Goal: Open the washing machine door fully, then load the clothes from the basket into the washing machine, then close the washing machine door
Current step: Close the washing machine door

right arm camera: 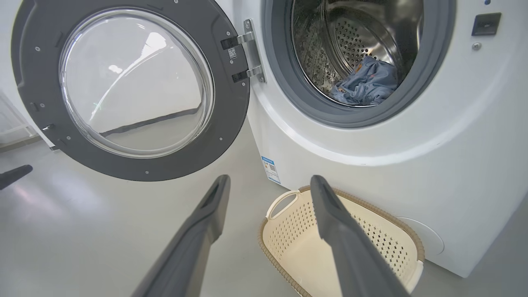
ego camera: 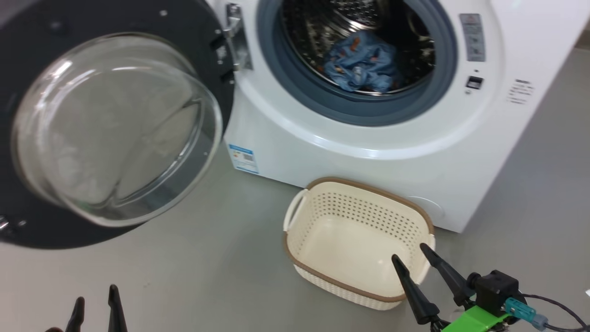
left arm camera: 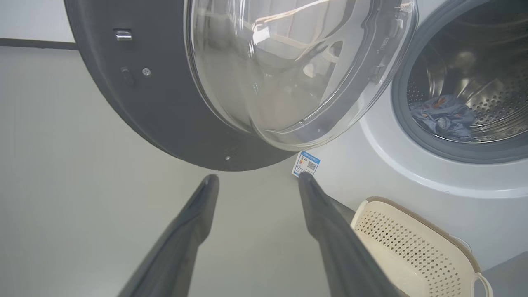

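Left gripper (ego camera: 96, 296) cropped (2 tips visible).

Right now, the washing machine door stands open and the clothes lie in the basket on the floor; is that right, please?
Not quite: the head view shows the clothes inside the washing machine; the basket is empty. The door is open.

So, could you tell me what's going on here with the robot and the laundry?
The robot is loading a washing machine. The washing machine door stands wide open, the clothes already lie inside, and the basket in front of it is empty. The left gripper and the right gripper, which is by the basket, are both open and hold nothing. The door is not yet closed.
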Robot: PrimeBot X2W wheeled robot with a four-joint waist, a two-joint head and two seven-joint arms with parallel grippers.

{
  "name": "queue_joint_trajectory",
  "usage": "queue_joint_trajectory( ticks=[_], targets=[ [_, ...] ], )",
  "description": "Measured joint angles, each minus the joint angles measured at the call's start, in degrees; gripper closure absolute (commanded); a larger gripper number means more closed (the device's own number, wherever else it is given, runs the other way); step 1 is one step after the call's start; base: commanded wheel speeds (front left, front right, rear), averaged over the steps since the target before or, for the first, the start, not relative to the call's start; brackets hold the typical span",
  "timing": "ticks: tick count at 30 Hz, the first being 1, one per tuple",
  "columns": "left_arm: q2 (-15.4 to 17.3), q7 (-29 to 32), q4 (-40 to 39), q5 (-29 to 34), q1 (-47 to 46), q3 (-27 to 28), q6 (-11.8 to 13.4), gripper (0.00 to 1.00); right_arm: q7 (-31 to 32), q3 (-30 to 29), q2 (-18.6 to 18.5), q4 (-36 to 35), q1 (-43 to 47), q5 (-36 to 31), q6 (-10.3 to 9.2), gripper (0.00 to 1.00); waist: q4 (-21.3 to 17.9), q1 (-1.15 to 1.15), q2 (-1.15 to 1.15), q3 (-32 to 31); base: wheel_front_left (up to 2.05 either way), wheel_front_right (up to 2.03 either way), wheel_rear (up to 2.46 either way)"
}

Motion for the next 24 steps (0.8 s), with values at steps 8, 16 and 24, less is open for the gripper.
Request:
queue_joint_trajectory(
  ticks=[8,16,24],
  targets=[
    [0.0,0.0,-0.8,-2.5,1.4,1.4,0.0,0.00,0.0,3.0,-0.3,1.2,-2.7,0.7,0.00,0.00,3.5,0.00,0.00,-0.2,0.00,0.00,0.00],
    [-0.1,0.0,-1.8,-3.2,2.2,1.7,0.1,0.00,0.0,4.2,-1.1,1.9,-3.9,1.1,0.00,0.00,3.9,0.00,0.00,0.3,0.00,0.00,0.00],
    [-0.1,0.0,-4.6,-7.3,1.7,3.7,0.1,1.00,0.0,3.8,-1.1,2.0,-4.0,1.2,0.00,0.00,3.8,0.00,0.00,0.5,0.00,0.00,0.00]
  ],
)
